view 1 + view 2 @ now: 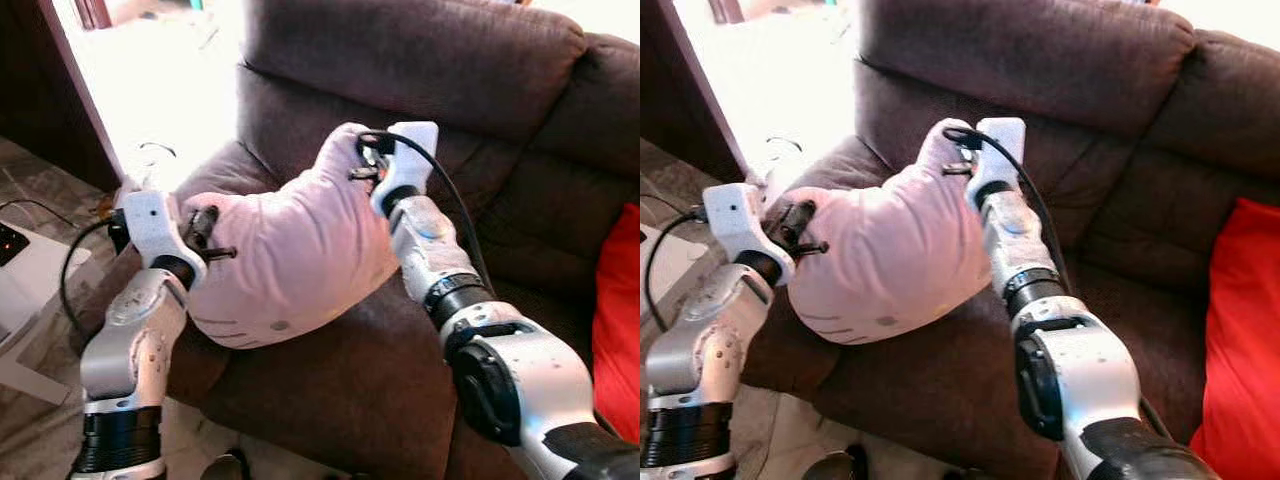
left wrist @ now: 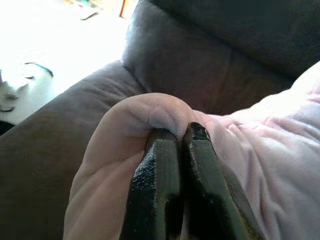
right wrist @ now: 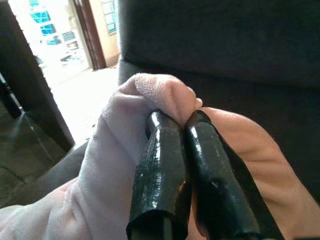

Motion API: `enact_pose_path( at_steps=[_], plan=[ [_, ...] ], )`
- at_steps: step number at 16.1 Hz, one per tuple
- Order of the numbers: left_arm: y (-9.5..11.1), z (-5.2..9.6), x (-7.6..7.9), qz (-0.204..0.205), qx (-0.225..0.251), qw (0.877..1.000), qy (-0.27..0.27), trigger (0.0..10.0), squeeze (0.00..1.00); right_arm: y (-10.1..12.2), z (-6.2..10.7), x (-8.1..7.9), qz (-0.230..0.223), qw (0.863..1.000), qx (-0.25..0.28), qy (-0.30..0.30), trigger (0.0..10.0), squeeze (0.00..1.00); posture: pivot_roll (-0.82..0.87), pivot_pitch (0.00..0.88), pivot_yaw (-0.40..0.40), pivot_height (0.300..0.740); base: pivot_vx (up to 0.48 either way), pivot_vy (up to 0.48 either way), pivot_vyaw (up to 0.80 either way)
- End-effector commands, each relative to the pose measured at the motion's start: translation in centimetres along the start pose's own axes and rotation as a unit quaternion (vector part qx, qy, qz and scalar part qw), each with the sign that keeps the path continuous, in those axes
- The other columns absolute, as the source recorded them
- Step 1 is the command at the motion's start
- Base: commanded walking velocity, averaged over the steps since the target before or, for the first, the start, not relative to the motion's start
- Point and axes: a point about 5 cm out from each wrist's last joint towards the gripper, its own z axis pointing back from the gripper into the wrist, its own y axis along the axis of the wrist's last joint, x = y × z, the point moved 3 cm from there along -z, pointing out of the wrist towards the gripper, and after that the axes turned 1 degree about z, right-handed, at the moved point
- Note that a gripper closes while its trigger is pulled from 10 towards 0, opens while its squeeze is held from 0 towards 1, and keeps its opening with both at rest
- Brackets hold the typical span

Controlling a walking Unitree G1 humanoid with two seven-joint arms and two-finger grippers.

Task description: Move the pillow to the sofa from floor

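Observation:
A pale pink pillow (image 1: 290, 255) hangs between my two arms, over the left armrest and seat of the dark brown sofa (image 1: 480, 190). My left gripper (image 1: 205, 232) is shut on the pillow's left corner, and the left wrist view shows the fabric (image 2: 150, 110) bunched at its fingertips. My right gripper (image 1: 362, 160) is shut on the pillow's upper right corner, in front of the sofa's backrest; in the right wrist view the cloth (image 3: 150, 97) folds over the black fingers (image 3: 160, 165).
A red cushion (image 1: 618, 320) lies on the sofa seat at the far right. To the left is a white low table (image 1: 25, 290) with a black cable, a dark door frame (image 1: 75, 90) and very bright floor beyond it.

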Motion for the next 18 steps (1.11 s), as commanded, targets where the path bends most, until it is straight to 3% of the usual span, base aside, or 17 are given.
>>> enact_pose_path(
  at_steps=[1,5,8,10,11,13,15,18],
  plan=[
    [1.9,0.3,2.0,-0.004,0.035,0.999,-0.036,10.0,0.00,-0.4,-0.1,-2.0,0.002,0.999,-0.006,0.040,10.0,0.00,0.20,0.195,-0.152,0.740,0.000,0.000,0.00],
    [2.8,0.7,3.3,0.037,0.050,0.996,-0.058,10.0,0.00,-0.7,0.0,-3.6,-0.015,0.997,0.006,0.073,10.0,0.00,0.21,0.194,-0.154,0.740,0.000,0.000,0.00],
    [1.7,0.7,4.0,0.014,0.021,0.997,-0.076,10.0,0.00,-1.3,0.1,-4.2,-0.013,0.997,-0.007,0.079,10.0,0.00,0.21,0.181,-0.151,0.740,0.000,0.000,0.00],
    [0.1,0.7,2.8,-0.004,-0.015,0.999,-0.038,10.0,0.00,-2.8,0.6,-5.3,-0.019,0.995,-0.024,0.094,10.0,0.00,0.21,0.179,-0.149,0.740,0.000,0.000,0.00],
    [0.2,0.6,2.2,0.007,-0.013,1.000,-0.020,10.0,0.00,-2.7,0.6,-6.2,-0.031,0.993,-0.015,0.112,10.0,0.00,0.22,0.178,-0.148,0.740,0.000,0.000,0.00],
    [0.6,0.6,2.5,0.018,-0.004,0.999,-0.033,10.0,0.00,-1.6,0.5,-7.5,-0.044,0.989,0.010,0.140,10.0,0.00,0.22,0.178,-0.148,0.740,0.000,0.000,0.00],
    [1.4,0.9,4.5,0.022,0.006,0.995,-0.097,10.0,0.00,-0.2,0.3,-9.1,-0.051,0.984,0.036,0.168,10.0,0.00,0.21,0.182,-0.150,0.740,0.000,0.000,0.00],
    [1.2,2.0,6.9,0.015,-0.002,0.983,-0.180,10.0,0.00,-0.2,0.3,-9.3,-0.053,0.984,0.036,0.169,10.0,0.00,0.22,0.185,-0.153,0.740,0.000,0.000,0.00]
  ],
)
